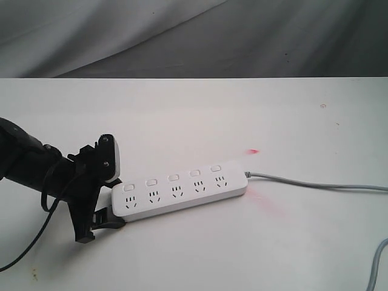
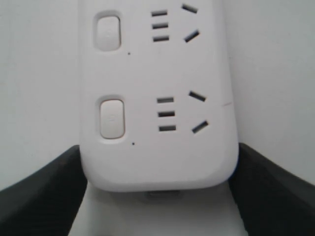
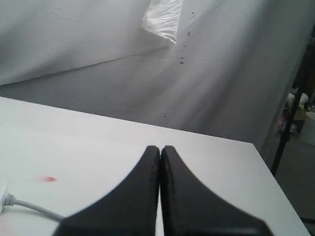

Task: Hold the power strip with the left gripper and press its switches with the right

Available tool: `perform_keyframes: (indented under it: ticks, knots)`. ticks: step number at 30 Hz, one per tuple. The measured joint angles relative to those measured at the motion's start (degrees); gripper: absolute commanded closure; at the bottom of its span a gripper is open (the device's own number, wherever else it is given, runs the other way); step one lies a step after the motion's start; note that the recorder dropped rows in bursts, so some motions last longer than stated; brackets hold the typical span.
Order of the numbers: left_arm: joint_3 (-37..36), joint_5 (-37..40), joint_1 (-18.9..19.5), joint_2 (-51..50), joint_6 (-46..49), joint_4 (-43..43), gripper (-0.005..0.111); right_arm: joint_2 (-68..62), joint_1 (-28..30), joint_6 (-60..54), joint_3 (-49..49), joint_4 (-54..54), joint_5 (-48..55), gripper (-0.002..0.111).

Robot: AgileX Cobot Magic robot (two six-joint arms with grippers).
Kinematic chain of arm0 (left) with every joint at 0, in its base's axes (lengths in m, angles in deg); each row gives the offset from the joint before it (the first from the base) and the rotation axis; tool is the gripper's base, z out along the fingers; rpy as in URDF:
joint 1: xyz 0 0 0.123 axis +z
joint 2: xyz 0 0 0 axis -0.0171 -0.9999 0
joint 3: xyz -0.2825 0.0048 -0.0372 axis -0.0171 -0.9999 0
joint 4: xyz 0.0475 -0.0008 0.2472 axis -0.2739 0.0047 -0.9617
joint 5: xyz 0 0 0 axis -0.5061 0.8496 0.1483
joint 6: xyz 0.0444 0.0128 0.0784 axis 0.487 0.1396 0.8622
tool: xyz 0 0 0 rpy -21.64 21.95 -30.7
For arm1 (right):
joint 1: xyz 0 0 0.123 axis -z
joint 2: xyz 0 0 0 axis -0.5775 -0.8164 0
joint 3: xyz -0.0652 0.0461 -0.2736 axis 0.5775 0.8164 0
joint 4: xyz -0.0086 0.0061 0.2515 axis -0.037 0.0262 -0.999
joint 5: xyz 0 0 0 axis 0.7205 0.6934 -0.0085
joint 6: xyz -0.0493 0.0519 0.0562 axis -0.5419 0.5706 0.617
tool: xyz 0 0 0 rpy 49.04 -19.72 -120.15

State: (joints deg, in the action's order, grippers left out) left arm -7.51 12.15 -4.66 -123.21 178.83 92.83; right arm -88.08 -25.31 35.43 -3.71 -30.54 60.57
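Note:
The white power strip (image 1: 179,191) lies flat on the white table, running from lower left to upper right, with its grey cord (image 1: 315,183) leaving to the right. A row of small white switches (image 1: 173,177) sits along its far edge. My left gripper (image 1: 114,203) is shut on the strip's left end. In the left wrist view the black fingers (image 2: 44,191) press both sides of the power strip (image 2: 157,73), and two switches (image 2: 112,118) show. My right gripper (image 3: 160,148) is shut and empty above the table, out of the exterior view.
A small red mark (image 1: 253,151) and a pink smear (image 1: 270,203) lie near the strip's cord end. A second grey cable (image 1: 379,260) enters at the lower right. The left arm's black cable (image 1: 24,242) hangs over the table. Grey cloth hangs behind.

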Motion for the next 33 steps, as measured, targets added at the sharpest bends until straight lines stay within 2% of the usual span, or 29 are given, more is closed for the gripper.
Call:
perform_keyframes:
  ticks: [3,7,33]
  knots:
    - [0.0,0.0,0.0,0.0,0.0,0.0,0.05,0.0,0.0,8.56,3.3,5.2,-4.41,0.108]
    - [0.0,0.0,0.0,0.0,0.0,0.0,0.05,0.0,0.0,12.21,4.3,6.92,-4.86,0.108]
    - [0.0,0.0,0.0,0.0,0.0,0.0,0.05,0.0,0.0,13.12,4.39,7.6,-1.91,0.108]
